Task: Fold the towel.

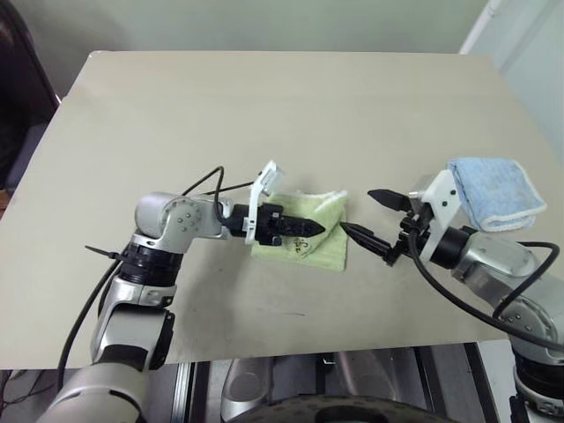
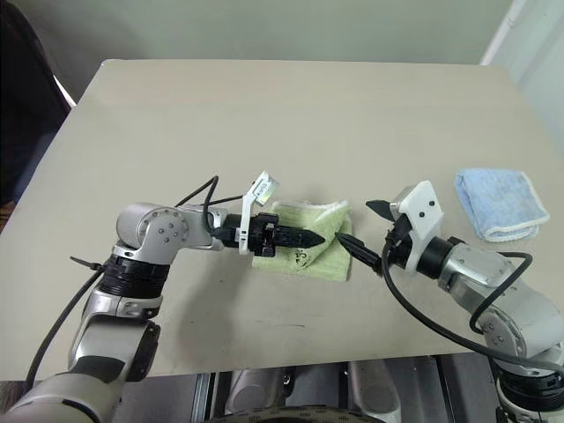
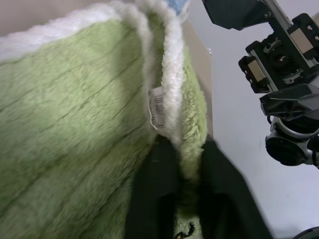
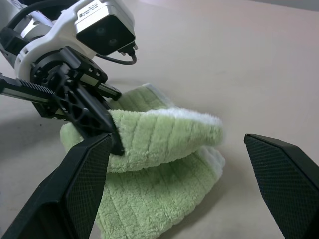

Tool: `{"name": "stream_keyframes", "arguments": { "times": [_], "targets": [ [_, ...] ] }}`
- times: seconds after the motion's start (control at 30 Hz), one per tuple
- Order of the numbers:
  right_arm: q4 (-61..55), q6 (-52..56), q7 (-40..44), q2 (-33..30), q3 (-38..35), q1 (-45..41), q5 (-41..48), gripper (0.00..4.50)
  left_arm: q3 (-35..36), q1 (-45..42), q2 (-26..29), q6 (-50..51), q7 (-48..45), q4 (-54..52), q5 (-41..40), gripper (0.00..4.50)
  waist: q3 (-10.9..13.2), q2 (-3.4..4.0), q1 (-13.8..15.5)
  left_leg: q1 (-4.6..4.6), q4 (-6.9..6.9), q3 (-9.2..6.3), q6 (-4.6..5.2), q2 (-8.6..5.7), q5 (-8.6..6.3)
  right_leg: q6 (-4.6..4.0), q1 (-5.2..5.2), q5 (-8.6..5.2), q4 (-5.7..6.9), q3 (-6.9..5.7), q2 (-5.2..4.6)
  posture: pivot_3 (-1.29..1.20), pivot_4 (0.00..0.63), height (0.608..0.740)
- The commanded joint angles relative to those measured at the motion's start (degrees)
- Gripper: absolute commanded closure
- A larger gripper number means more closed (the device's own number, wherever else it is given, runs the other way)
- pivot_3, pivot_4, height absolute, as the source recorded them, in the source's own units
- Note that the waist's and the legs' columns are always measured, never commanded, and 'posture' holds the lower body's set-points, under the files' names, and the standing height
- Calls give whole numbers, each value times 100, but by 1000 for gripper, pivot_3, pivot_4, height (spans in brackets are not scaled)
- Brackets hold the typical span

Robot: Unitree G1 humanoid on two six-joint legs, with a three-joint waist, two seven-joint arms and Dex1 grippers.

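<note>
Gripping a raised fold of the towel [image 1: 304, 231], our left gripper [image 1: 315, 229] is pinching the light green terry at mid-table. Our right gripper [image 1: 370, 218] is hovering just beside it, fingers spread wide. We are seeing white edging and a small dark mark.

This looked like a robot test room or lab rather than a home. A plain beige tabletop [image 1: 264, 106] stood against a bare pale wall [image 1: 264, 22], holding just 2 small towels, with a metal frame [image 1: 370, 370] visible beneath its near edge.
</note>
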Motion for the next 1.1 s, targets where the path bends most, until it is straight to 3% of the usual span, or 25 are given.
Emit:
{"name": "stream_keyframes", "arguments": {
  "times": [0.03,0.27,0.4,0.5,0.6,0.8,0.97,1.1],
  "targets": [
    [-301,-24,-108,-78,-155,49,36,0,25,-48,30,-75,-345,-246,-91,2646,0,0,1,0,0,0,0,0,0,0,0,0,0,0,0,0,150,703],
    [-306,-79,-117,-104,-162,73,46,0,626,-79,115,-187,-382,-527,-274,196,0,0,1,0,0,1,3,0,0,2,0,1,0,0,0,0,150,703],
    [-194,39,-137,-66,-286,-121,277,0,1017,-21,190,-797,-552,-712,-228,196,0,0,-1,1,0,1,11,0,-2,4,0,2,-1,0,0,0,150,703],
    [-74,226,-106,-69,-334,-354,564,0,914,138,438,-1907,-993,-779,353,196,0,0,-5,2,0,1,40,-1,-15,6,1,3,0,2,0,0,150,703],
    [201,137,-83,64,-152,-722,577,571,1038,243,510,-2696,-1147,-458,709,743,0,0,-8,4,1,1,46,-1,-18,5,1,2,0,3,1,0,150,703],
    [861,-7,-21,472,452,-1352,315,2579,782,704,482,-4731,-1629,-12,1743,2740,1,3,-20,-2,1,-5,60,0,-25,1,-5,3,0,2,1,0,150,703],
    [1354,-163,126,815,928,-1684,85,4392,570,1050,348,-5600,-2051,31,2032,4468,1,4,-7,-46,11,-9,64,0,-27,-31,-40,23,-1,-3,-2,0,150,703],
    [1723,-284,171,1042,1237,-1810,-146,4480,411,1084,128,-6355,-1956,358,2454,4500,1,4,-8,-55,13,-10,68,-1,-30,-59,-46,40,-2,-5,-5,0,150,703]
  ]
}}
